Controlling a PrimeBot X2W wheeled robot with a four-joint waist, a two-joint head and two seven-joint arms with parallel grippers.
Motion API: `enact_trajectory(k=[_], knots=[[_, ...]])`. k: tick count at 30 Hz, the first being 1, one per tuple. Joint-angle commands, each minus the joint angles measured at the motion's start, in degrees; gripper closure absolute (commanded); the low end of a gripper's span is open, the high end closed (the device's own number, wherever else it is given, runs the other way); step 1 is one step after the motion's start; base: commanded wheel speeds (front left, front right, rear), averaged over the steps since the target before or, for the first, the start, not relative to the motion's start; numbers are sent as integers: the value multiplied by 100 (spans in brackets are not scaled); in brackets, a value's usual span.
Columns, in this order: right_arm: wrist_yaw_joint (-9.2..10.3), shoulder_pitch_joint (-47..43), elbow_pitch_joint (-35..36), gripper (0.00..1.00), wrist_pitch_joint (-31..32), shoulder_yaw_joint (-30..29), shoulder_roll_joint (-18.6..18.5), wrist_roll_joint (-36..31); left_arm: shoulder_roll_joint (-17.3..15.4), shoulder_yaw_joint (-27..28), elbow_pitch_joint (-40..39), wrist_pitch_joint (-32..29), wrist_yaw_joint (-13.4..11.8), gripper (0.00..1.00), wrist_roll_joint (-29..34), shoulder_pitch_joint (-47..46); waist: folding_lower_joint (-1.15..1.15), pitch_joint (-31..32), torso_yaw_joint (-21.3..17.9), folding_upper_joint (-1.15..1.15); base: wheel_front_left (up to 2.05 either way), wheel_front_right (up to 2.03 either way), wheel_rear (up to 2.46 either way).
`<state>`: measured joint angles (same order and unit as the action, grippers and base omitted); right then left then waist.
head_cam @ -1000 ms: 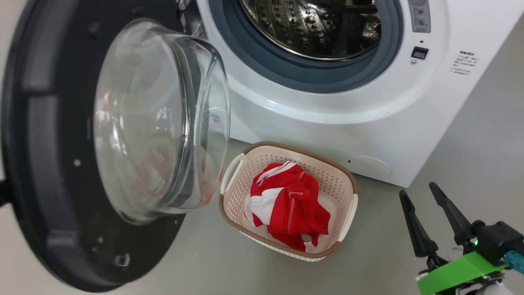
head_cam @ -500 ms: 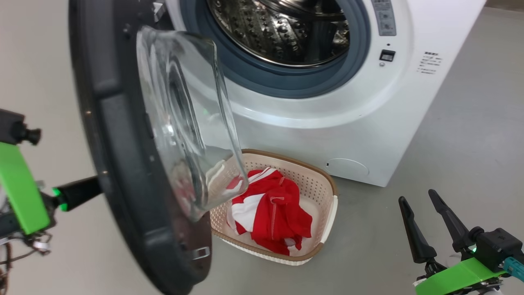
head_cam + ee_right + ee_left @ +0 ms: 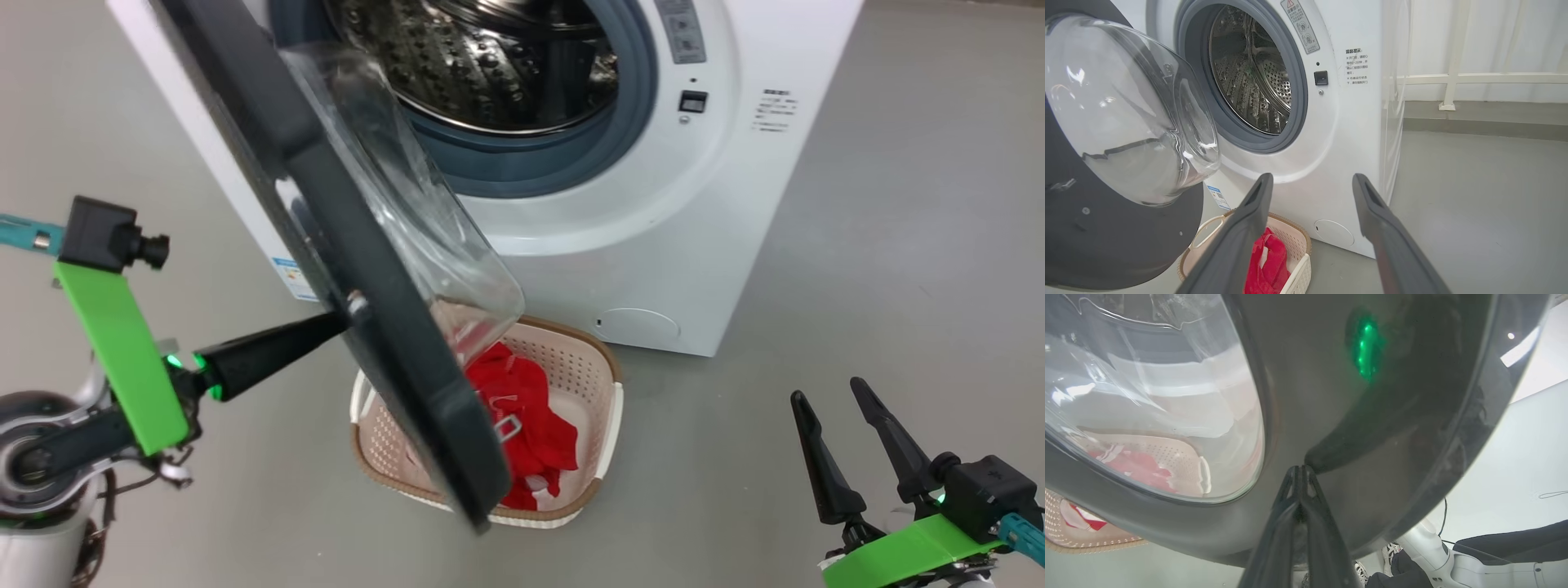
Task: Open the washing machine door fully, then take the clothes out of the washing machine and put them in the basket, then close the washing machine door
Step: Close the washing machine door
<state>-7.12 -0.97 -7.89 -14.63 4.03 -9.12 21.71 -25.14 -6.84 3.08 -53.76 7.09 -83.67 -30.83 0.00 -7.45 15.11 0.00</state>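
Nearly done: red striped clothes [image 3: 522, 408] lie in the cream perforated basket [image 3: 600, 392]; your pressed-together left pincer [image 3: 326, 325] touches the black-rimmed glass door [image 3: 359, 269] just ahead, not yet shut; right pincer [image 3: 826, 389] spread, idle.

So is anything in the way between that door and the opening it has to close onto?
Nothing visible is. The gap between the washing machine door and the drum opening looks free; the basket with the clothes sits on the floor, lower than the opening.
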Motion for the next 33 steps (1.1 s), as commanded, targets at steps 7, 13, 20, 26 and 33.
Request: enact_trajectory(k=[7, 13, 20, 26, 33], knots=[[-36, 105, 176, 0, -37, 35, -32, -18, 152, -70, -82, 577, 39, 100, 150, -633, 0, -72, -425, 0, 0, 0, 0], [-36, 187, 193, 0, -37, 26, 14, -13, 311, -372, 171, 1175, 39, 100, 329, -984, 0, -170, -772, 0, 0, 0, 0], [-36, 272, 217, 0, -37, 1, 87, -21, 280, -485, 545, 1819, 39, 100, 369, -1375, 0, -295, -1164, 0, 0, 0, 0], [-36, 345, 229, 0, -37, -47, 131, -11, 130, -588, 889, 2318, 40, 100, 406, -1664, 0, -423, -1524, 0, 0, 0, 0], [-36, 435, 236, 0, -37, -42, 218, -4, -69, -718, 1230, 2980, 40, 100, 490, -1963, 0, -601, -1832, 0, 0, 0, 0]])
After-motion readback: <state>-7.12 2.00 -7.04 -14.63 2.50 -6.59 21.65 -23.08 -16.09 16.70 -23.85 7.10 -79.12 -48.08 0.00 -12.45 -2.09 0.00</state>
